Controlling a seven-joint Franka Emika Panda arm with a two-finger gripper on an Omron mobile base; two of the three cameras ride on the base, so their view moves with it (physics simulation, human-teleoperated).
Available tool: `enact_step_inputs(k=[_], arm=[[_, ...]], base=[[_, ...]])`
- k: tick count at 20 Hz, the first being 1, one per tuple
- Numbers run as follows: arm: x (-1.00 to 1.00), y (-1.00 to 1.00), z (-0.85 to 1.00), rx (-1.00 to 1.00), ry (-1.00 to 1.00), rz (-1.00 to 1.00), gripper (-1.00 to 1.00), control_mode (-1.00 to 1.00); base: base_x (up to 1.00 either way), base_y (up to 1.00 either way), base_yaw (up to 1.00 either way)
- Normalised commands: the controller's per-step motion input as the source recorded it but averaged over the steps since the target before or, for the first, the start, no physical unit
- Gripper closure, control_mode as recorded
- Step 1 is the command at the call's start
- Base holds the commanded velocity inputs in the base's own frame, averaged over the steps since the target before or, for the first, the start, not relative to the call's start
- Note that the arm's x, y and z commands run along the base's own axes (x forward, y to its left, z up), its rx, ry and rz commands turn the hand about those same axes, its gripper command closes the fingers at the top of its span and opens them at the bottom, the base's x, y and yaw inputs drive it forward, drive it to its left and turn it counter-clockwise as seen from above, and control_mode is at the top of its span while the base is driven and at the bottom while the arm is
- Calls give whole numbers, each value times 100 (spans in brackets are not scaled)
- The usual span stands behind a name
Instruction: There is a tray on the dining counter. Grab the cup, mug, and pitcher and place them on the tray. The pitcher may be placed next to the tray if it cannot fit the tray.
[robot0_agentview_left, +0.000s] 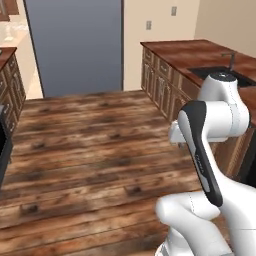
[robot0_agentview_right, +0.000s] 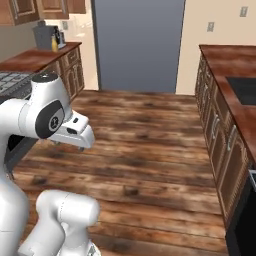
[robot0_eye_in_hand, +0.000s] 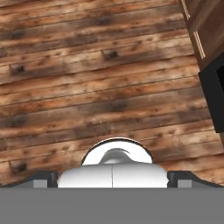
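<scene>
End effector (robot0_eye_in_hand: 112, 180) released, empty, aimed down at plank floor (robot0_eye_in_hand: 87, 87); bearing to tray, cup, mug and pitcher probably can't be judged yet.

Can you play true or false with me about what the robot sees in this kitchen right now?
1. The floor is wooden planks. True.
2. The gripper is holding a green cup. False: its fingers stand wide apart over bare floor, holding nothing.
3. A sink sits in the counter to the robot's right. True.
4. The big door ahead is bright red. False: it is grey-blue.
</scene>
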Motion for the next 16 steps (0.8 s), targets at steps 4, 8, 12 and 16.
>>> enact_step_inputs(k=[4,8,12,16], arm=[[0,0,0,0,0,0,-100,100],[0,0,0,0,0,0,-100,100],[0,0,0,0,0,0,-100,100],[0,0,0,0,0,0,-100,100]], base=[[100,0,0],[100,0,0],[100,0,0],[100,0,0]])
